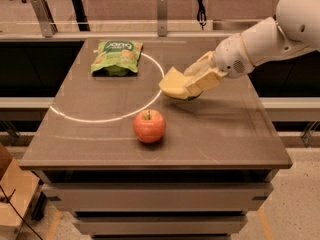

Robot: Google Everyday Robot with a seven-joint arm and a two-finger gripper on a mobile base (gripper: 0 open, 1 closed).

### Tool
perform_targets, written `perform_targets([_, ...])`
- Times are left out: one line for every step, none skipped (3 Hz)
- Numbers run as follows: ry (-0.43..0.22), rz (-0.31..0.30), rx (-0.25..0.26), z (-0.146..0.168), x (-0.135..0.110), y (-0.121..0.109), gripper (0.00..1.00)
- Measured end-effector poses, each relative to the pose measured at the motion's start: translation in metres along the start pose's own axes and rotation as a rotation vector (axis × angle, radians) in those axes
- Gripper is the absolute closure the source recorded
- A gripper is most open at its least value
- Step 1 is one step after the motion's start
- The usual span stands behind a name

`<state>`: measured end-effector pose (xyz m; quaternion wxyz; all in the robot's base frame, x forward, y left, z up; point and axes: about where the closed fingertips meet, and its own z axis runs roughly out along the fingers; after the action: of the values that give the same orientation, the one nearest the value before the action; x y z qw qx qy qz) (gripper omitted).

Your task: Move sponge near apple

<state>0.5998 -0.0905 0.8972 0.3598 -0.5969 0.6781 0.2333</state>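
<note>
Brown table point(225, 134) carries an apple point(149, 125) and a green bag point(117, 57) (far side); the gripper point(196, 84) hangs above it, fingers clamped on the sponge point(171, 84), near the apple.

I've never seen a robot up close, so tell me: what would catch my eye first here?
A white arm reaches in from the right, its gripper holding a pale yellow sponge over the middle of the dark table. A red apple sits in front, nearer the camera, and a green snack bag lies at the far left.
</note>
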Motion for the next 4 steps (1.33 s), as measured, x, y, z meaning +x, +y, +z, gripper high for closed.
perform_targets([0.016, 0.038, -0.020, 0.012, 0.016, 0.019, 0.58])
perform_targets([0.022, 0.070, -0.049, 0.022, 0.025, 0.038, 0.36])
perform_targets([0.016, 0.089, -0.076, 0.028, 0.026, 0.057, 0.12])
perform_targets([0.006, 0.106, -0.090, 0.030, 0.024, 0.073, 0.00])
